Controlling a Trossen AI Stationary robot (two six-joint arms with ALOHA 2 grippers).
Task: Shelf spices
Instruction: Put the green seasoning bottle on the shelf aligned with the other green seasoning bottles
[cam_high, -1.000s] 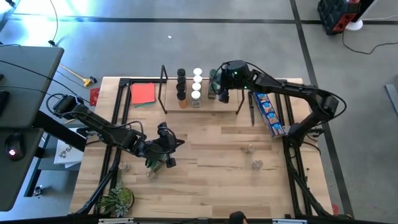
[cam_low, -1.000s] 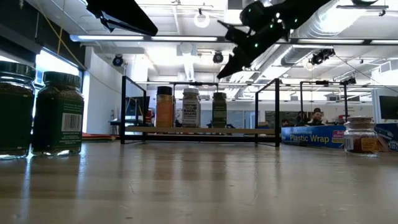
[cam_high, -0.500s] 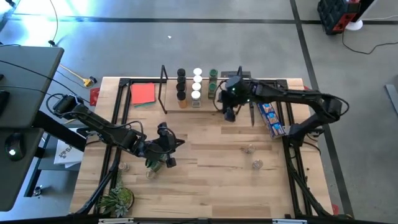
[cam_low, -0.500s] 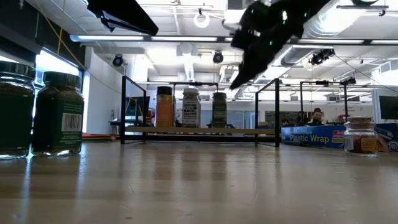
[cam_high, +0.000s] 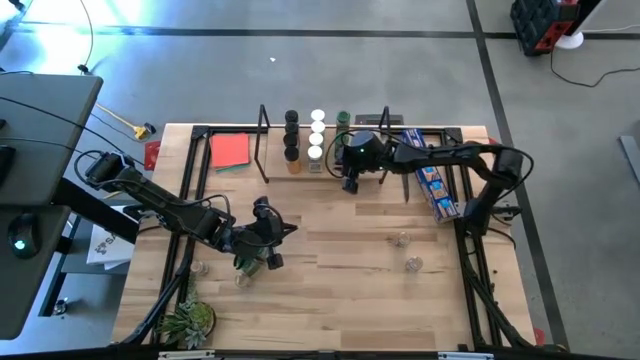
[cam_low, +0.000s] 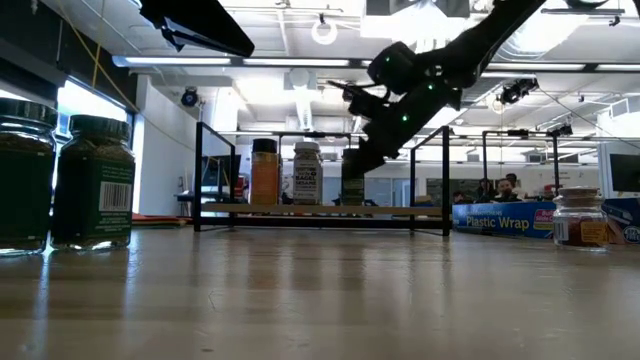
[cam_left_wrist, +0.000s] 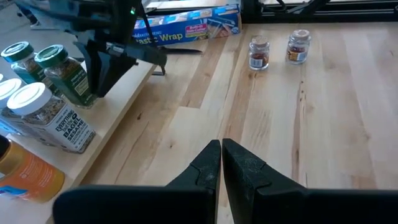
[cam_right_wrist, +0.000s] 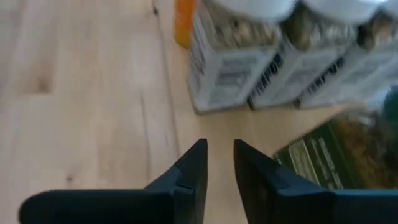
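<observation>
Spice jars (cam_high: 402, 239) stand upright on the table, well apart from the right gripper (cam_high: 349, 184), nearly closed and empty by the shelf (cam_high: 300, 170).

Spice jars (cam_high: 316, 134) on shelf (cam_high: 330, 172), two jars (cam_high: 407, 252) right-front.

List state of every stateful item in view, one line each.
Left tool: shut, empty, over the table's near-left part.
Right tool: narrow gap, empty, by the shelf front edge.
Shelf spices: upright, lids on, in rows.
Two small jars: upright on table, unshelved.
Plastic wrap box: lying flat.
</observation>
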